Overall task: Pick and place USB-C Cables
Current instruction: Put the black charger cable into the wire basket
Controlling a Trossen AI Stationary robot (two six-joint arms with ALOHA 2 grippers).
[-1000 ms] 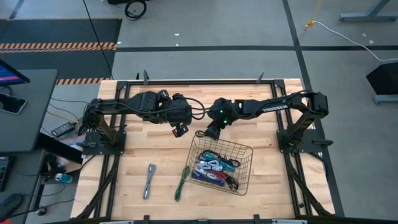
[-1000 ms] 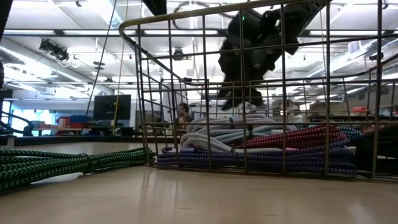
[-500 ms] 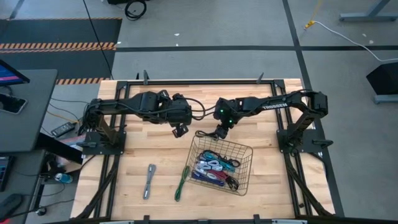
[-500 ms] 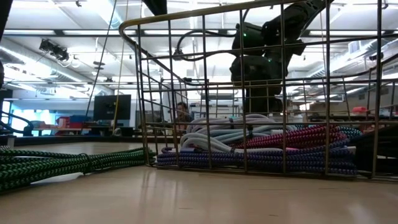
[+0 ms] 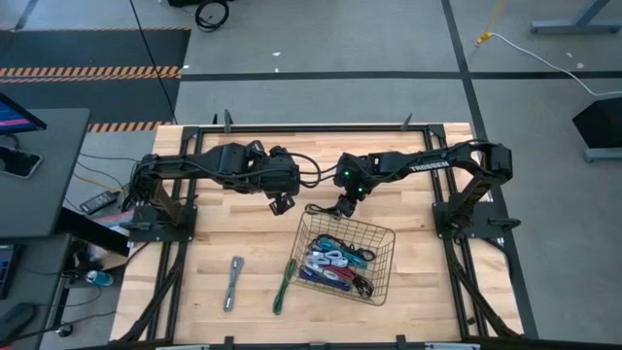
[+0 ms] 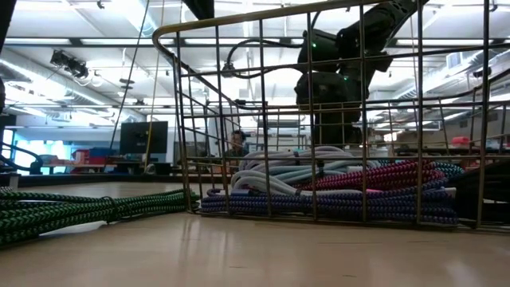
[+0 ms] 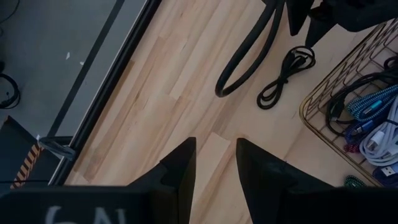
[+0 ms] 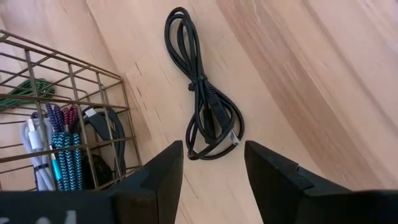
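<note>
- Several USB-C Cables [image 5: 335, 261] are already seen piled inside the wire basket [image 5: 381, 235]; most of the job is judged done.
- Three are left on the table: a grey one [image 5: 233, 283] and a green one [image 5: 284, 284] beside the basket, and a black cable [image 8: 204, 112] by its far edge.
- The right gripper [image 8: 208, 163] is held over that black cable, fingers spread and empty; the left gripper [image 7: 214, 158] is parked nearby, part open, nothing pinched.

The right gripper [image 5: 344, 207] hangs with its fingers [image 8: 277, 177] parted, while the left gripper [image 5: 281, 204], fingers [image 7: 176, 171] apart too, waits beside it.
</note>
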